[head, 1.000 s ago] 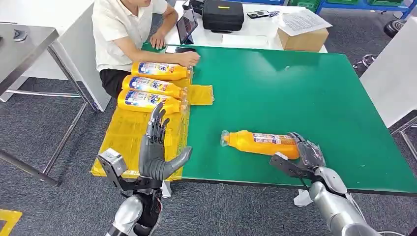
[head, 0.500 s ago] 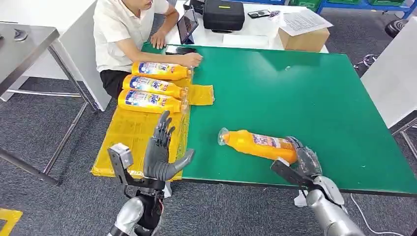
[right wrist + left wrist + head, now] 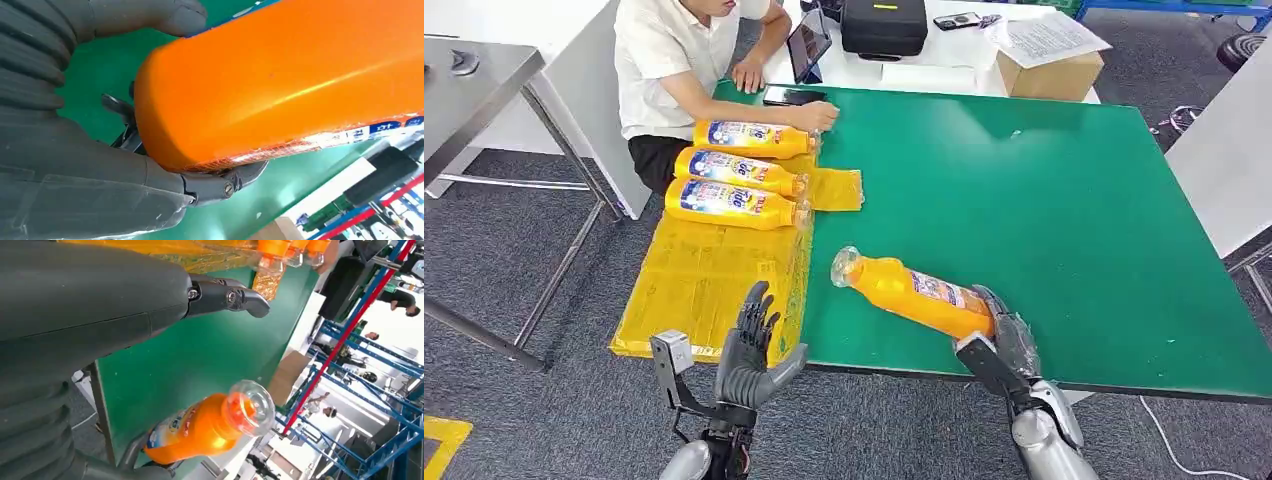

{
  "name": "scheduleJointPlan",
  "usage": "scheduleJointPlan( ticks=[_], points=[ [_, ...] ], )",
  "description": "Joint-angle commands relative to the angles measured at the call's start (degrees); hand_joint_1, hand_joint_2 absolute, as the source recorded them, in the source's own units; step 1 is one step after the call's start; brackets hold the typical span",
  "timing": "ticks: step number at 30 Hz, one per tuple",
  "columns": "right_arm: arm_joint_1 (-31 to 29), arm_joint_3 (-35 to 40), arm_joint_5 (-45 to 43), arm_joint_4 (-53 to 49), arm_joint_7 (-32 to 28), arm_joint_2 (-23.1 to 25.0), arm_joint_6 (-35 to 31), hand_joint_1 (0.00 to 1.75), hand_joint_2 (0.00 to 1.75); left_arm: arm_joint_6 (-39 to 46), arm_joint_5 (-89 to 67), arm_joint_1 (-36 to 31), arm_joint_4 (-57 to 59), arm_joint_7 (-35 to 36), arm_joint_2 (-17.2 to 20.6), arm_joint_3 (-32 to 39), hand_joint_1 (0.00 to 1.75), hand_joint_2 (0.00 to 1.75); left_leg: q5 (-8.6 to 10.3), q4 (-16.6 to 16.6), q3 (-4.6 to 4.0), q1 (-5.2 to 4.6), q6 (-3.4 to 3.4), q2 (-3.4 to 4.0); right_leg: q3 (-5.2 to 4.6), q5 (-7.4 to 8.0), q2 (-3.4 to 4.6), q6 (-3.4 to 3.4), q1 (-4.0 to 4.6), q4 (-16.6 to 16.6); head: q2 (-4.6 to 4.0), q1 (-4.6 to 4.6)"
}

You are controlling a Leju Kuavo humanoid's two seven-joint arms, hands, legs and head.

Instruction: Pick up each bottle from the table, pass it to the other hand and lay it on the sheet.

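My right hand (image 3: 1002,340) grips the base end of an orange bottle (image 3: 907,291) and holds it tilted above the green table (image 3: 1064,210), cap end towards my left. In the right wrist view its thumb and fingers (image 3: 220,186) wrap the orange bottle (image 3: 295,80). My left hand (image 3: 749,345) stands open, fingers up, at the table's near edge beside the yellow sheet (image 3: 704,285). Three orange bottles (image 3: 729,200) lie side by side on the sheet's far end. The left wrist view shows the held bottle (image 3: 210,425) cap-first.
A person in a white shirt (image 3: 674,60) sits at the table's far left corner, one hand (image 3: 816,116) resting by the farthest laid bottle. A phone (image 3: 792,96), tablet, black case (image 3: 882,25) and cardboard box (image 3: 1049,72) sit beyond. A metal table (image 3: 474,90) stands left.
My right hand has lifted the bottle off the table and carried it left, towards my left hand. My left hand has dropped lower.
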Motion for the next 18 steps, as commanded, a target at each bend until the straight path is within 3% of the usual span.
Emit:
scheduleJointPlan(
  ticks=[1, 18],
  points=[
    [-0.45, -0.83, -1.1, -1.21, -0.16, 1.15, 0.53, 1.75, 1.75, 0.59, 0.12, -0.81, 2.45, 0.06, 1.38, 0.27, 0.0, 1.75, -0.04, -0.07, 0.17, 0.04, -0.13, 0.06, 0.11, -0.03, 0.08, -0.13, 0.04, -0.03, 0.0, 0.0],
    [0.97, -0.92, -2.98, -4.21, -1.07, 1.57, 1.2, 1.75, 1.75, 1.92, -2.61, -0.36, 1.29, -2.34, 1.66, -0.39, 0.0, 1.75, -0.07, -0.07, 0.19, 0.06, -0.15, 0.07, 0.12, -0.06, 0.1, -0.15, 0.05, -0.03, 0.0, 0.0]
  ],
)
